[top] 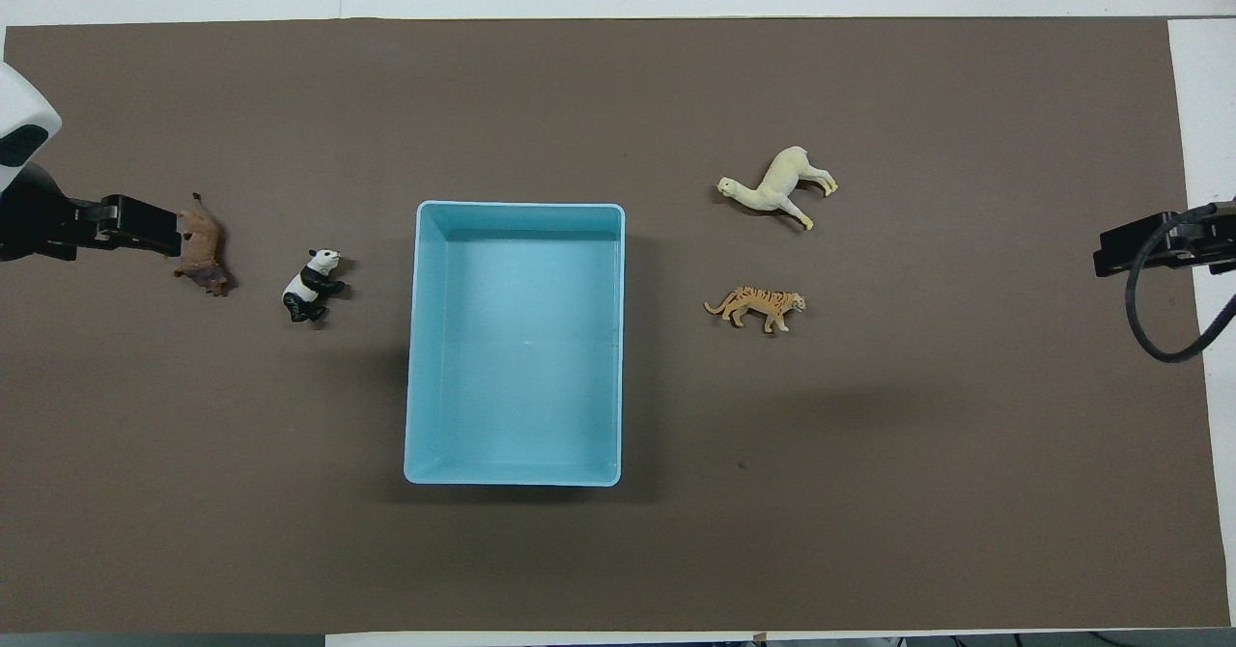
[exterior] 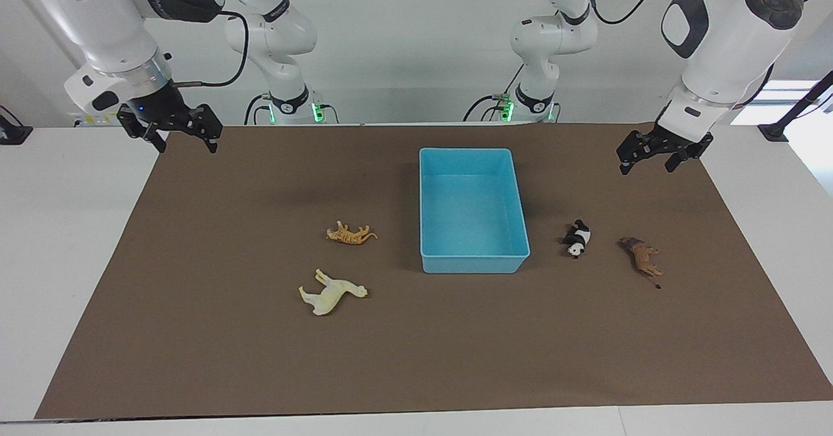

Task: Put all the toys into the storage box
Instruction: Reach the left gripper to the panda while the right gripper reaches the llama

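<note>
Facing view showed me both arms waiting, raised over the mat's corners near the robots: left gripper [exterior: 657, 158] w/ fingers spread wide, holding nothing; right gripper [exterior: 176, 133] same. Storage box [exterior: 473, 156] sat mid-mat, nothing in it. Panda [exterior: 576, 238] & lion [exterior: 641, 258] lay toward the left arm's end, tiger [exterior: 351, 233] & cream horse [exterior: 332, 292] toward the right arm's end, horse farther from robots

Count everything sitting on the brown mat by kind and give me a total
Toy animals: 4: tiger, cream horse, panda, lion
Storage box: 1, nothing in it
Total: 5
</note>
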`<action>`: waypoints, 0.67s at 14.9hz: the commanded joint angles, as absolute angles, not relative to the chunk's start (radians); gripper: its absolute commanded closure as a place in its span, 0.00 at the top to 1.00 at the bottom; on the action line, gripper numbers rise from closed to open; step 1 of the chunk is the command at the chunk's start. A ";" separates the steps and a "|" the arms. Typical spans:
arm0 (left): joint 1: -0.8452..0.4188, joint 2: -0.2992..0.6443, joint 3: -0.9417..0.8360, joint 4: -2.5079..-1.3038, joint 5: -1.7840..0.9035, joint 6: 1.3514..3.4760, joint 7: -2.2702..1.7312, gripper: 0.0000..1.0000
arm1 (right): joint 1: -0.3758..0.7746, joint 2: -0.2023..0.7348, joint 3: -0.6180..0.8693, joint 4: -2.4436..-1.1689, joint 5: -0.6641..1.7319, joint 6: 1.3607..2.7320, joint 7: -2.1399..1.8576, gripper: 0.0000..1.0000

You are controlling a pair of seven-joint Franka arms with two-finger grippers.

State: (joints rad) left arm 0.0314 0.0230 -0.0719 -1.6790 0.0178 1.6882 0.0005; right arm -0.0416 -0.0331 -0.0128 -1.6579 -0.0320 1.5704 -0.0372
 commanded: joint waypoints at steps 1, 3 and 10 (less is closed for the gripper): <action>0.032 0.015 -0.074 -1.687 0.021 1.700 0.006 1.00 | -0.049 -0.051 -0.008 -1.670 -0.040 1.559 -0.055 1.00; 0.034 0.014 -0.074 -1.692 0.021 1.706 0.011 1.00 | -0.048 -0.051 -0.008 -1.669 -0.040 1.559 -0.055 1.00; 0.046 -0.051 -0.072 -1.873 0.021 1.924 -0.089 1.00 | -0.032 -0.035 0.030 -1.669 -0.031 1.611 -0.016 1.00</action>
State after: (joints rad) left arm 0.0343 0.0074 -0.0696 -1.7640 0.0178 1.8066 -0.0629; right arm -0.0343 -0.0329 0.0018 -1.6581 -0.0312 1.5822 -0.0364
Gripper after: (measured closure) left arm 0.000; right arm 0.000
